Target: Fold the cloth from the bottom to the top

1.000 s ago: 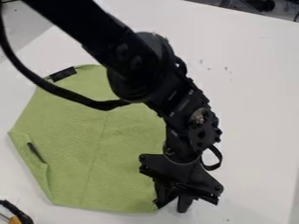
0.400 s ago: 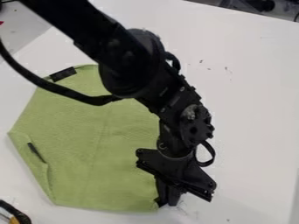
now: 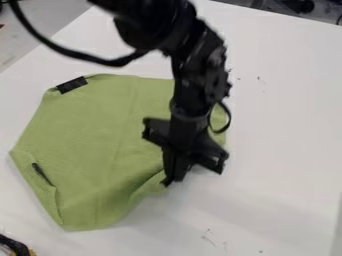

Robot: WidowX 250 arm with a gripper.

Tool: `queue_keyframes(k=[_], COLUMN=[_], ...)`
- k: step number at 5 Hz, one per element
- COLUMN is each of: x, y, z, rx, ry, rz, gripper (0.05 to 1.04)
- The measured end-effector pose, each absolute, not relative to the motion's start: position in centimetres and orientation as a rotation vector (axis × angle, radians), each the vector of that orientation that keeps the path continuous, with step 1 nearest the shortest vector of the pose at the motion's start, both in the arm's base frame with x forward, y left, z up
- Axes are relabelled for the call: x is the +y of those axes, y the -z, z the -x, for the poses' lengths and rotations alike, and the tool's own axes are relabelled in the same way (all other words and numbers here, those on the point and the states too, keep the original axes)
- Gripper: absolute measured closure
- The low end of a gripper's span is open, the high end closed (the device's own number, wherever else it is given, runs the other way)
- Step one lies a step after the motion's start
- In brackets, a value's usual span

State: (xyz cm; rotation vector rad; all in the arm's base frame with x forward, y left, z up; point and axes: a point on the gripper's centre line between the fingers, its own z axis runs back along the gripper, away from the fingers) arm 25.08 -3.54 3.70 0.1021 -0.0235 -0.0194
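The cloth (image 3: 87,135) is lying on the desk (image 3: 280,125), near its left edge; its lower right side is curving up to the gripper (image 3: 172,180), whose narrow-set fingers are pinching it; the arm (image 3: 197,75) is hanging over the cloth's right part.

Claw (image 3: 172,181) gripping green cloth (image 3: 87,135) by lower-right edge.

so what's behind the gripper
Green cloth shows on both sides of the gripper, with white table past its tips; whatever lies directly behind it is covered.
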Motion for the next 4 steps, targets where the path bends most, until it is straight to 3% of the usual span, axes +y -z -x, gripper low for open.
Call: queue_keyframes(k=[2, 4], x=[2.2, 5.6], y=[-3.1, -4.0], z=[-29.0, -28.6], rx=[-0.045, 0.011], ry=[0.029, 0.009], rz=[-0.071, -0.153], gripper=[1.03, 1.03])
